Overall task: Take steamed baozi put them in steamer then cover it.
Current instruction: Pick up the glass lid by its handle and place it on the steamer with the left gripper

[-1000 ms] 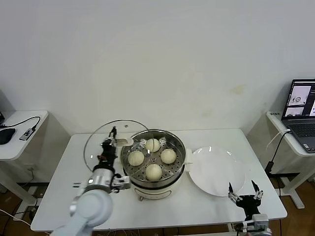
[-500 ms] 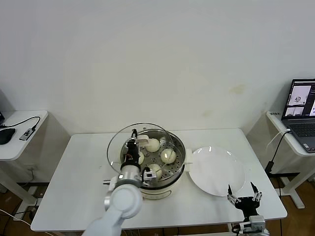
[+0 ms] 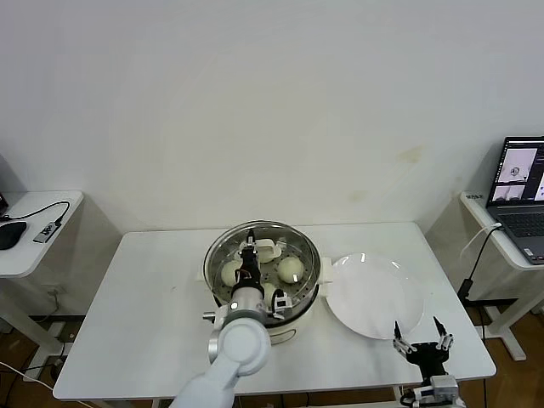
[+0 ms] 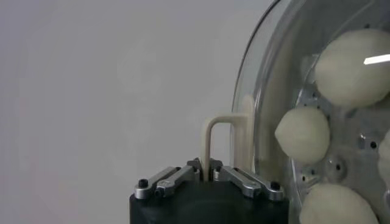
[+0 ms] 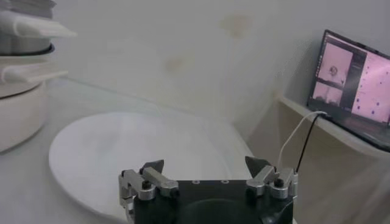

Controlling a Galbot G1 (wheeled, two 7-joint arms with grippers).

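The steamer [image 3: 304, 297] stands mid-table with steamed baozi [image 3: 290, 269] on its perforated tray. My left gripper [image 3: 252, 249] is above the pot, shut on the cream bar handle [image 4: 208, 146] of the cover [image 3: 267, 249]. The glass lid sits over the steamer's mouth, about level with its rim. Through the glass [image 4: 274, 91] the left wrist view shows four baozi [image 4: 303, 134]. My right gripper [image 3: 422, 345] hangs open and empty at the table's front right edge, its jaws [image 5: 204, 167] spread wide before the white plate.
An empty white plate [image 3: 374, 293] lies right of the steamer, also seen close up [image 5: 122, 152]. A laptop [image 3: 518, 183] sits on a side table at the right. A small desk [image 3: 34, 217] with cables stands at the left.
My left gripper carried the cover rightward from beside the steamer's left side to directly over it, and tilted it down flat. The right gripper stayed put.
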